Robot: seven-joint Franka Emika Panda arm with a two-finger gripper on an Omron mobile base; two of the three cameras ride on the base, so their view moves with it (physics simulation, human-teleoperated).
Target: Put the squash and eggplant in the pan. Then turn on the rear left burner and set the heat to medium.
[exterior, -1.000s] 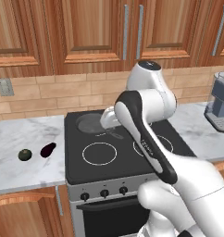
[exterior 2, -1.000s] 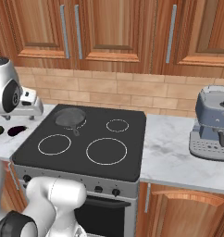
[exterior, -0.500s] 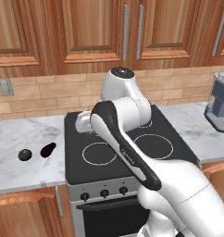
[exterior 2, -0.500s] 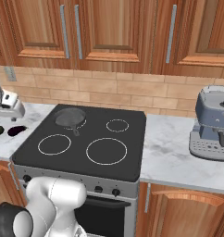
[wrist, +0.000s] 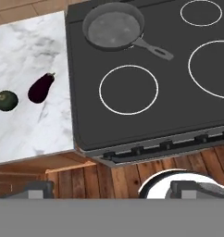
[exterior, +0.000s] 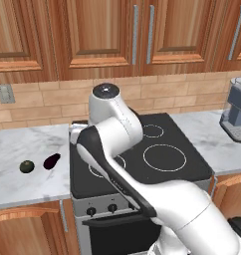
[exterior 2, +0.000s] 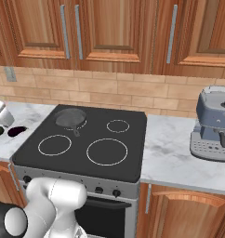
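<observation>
Overhead, the hand view takes in the flat black glass cooktop [wrist: 146,106] with its thin white rings, the knob row along its front edge, and the pale veined marble worktop [wrist: 30,60] beside it; the claw [wrist: 111,189] stands with its dark tips wide apart, holding nothing. The right base view adds a grey coffee machine [exterior 2: 214,125] on the far worktop. The round, shallow-rimmed dark grey pan [wrist: 115,28] with a thin straight handle sits on the rear left burner [exterior 2: 71,119], hidden by the arm in the left base view. The glossy, elongated purple eggplant [wrist: 40,87] and round green squash [wrist: 6,100] lie just beside each other on the marble.
</observation>
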